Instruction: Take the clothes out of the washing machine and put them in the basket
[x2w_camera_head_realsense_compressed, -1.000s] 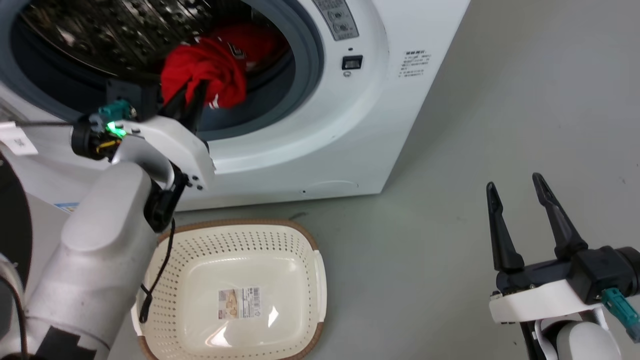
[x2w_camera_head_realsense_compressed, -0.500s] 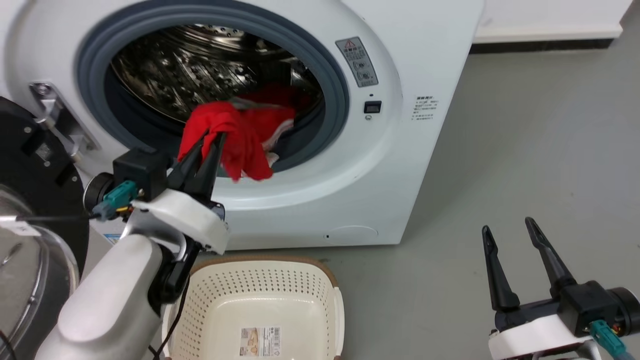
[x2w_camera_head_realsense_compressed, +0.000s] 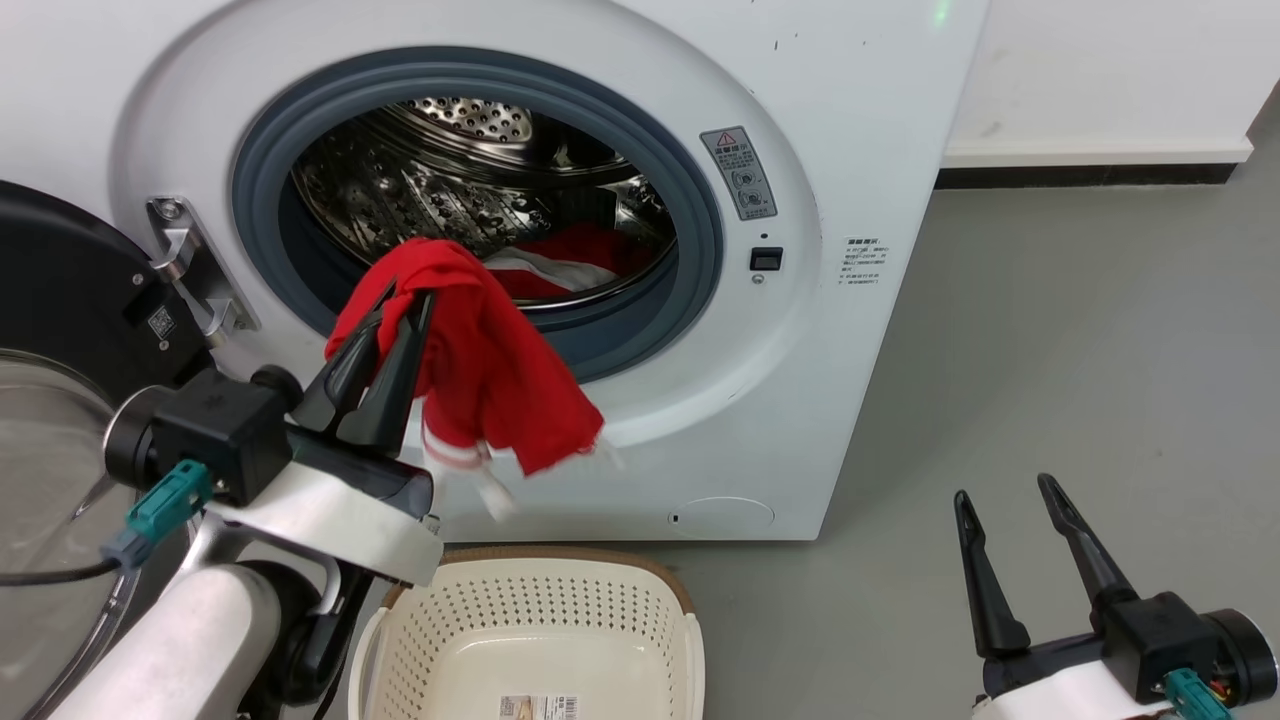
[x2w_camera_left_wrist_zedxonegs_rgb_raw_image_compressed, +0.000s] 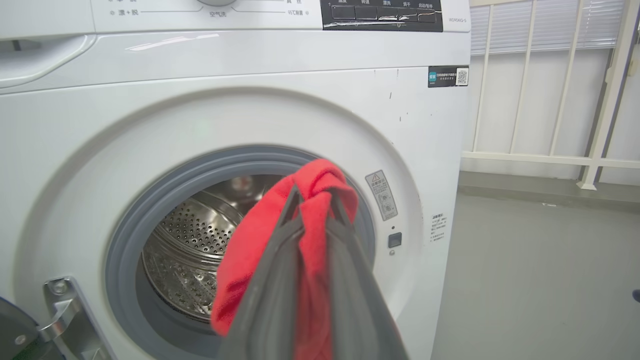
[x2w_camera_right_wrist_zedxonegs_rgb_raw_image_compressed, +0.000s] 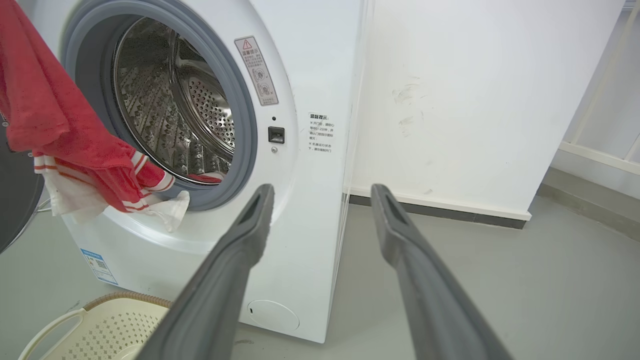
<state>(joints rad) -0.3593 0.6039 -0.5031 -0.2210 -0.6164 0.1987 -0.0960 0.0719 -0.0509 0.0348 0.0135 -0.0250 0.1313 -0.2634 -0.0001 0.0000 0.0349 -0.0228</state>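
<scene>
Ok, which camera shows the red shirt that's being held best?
The head view: the shirt hangs whole from the left jaws. The left wrist view shows mostly the pinched fold between them; the right wrist view shows its striped hem, with the top cut off.

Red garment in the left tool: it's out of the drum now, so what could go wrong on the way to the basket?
1. The left tool pinches only a small fold of the red garment. Most of the cloth hangs loose, so it could slip out and land on the floor.
2. The basket sits low, close to the washing machine. A release from this spot might drape the cloth over the back rim rather than drop it inside.
</scene>
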